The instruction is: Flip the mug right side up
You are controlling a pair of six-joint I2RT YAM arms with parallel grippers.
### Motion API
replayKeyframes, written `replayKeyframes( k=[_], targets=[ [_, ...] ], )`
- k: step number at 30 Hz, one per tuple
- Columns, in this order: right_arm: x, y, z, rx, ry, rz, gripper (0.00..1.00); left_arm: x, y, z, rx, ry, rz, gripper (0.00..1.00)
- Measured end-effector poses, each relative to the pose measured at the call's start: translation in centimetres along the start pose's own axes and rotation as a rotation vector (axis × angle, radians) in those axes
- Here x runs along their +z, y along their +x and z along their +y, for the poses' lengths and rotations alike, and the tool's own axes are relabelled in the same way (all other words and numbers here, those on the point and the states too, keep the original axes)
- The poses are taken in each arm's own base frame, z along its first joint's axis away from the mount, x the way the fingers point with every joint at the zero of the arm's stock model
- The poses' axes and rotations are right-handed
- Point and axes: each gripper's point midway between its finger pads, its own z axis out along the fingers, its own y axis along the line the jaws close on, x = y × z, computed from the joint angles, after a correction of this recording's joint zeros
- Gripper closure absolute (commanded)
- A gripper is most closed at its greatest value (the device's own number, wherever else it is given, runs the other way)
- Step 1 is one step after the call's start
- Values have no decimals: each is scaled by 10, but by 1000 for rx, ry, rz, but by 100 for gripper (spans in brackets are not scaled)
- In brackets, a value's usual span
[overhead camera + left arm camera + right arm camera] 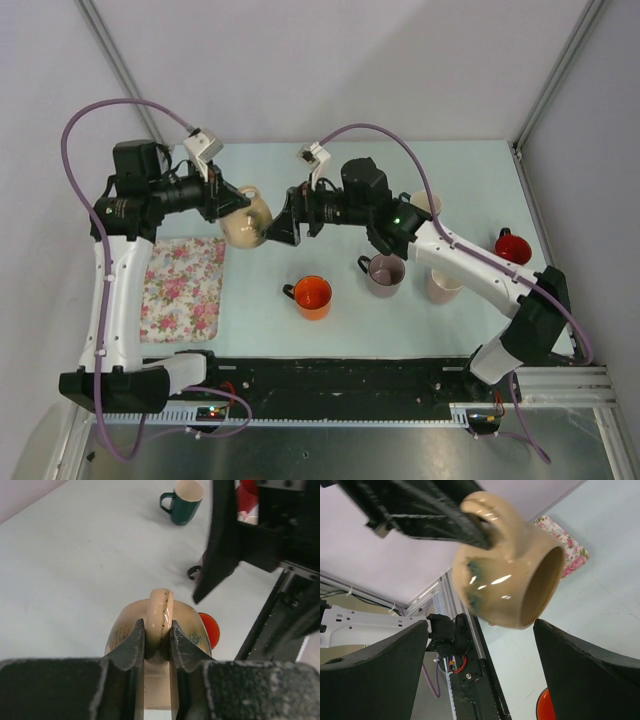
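Your left gripper is pinched narrow on the handle of the beige mug. Both fingers press its sides, and the loop stands up between their tips. The mug's body bulges out past and below those tips.

From above, the mug hangs off the table, just ahead of the left fingertips. It is tipped on its side, neither upright nor fully upside down.

Your right gripper is spread wide, with one dark finger at each lower corner of its wrist view. The mug sits ahead of that gap, its mouth turned sideways toward the right-hand finger. The rim comes just beside that fingertip — you cannot tell whether they touch. The other finger stands apart from the mug.

In the top view, the right gripper faces the left gripper with only the mug between them. An orange mug stands on the table below the right fingers, and a flowered cloth lies below the left ones.
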Motion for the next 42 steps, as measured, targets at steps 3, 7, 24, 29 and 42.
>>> replayKeyframes(
  k=[3,7,24,29,42],
  targets=[
    [1,0,-12,37,5,-7,4,5,-5,-11,-5,48,-4,100],
    [6,3,-10,63,-28,-1,9,12,-13,-22,-5,100,-7,100],
    [2,32,-37,144,34,111,100,19,-25,14,22,-92,16,1],
    [-22,59,-131,88,448,286,100,9,-18,53,28,-318,61,0],
    [-48,140,-301,-76,896,797,100,1,81,100,38,-534,332,0]
  ],
)
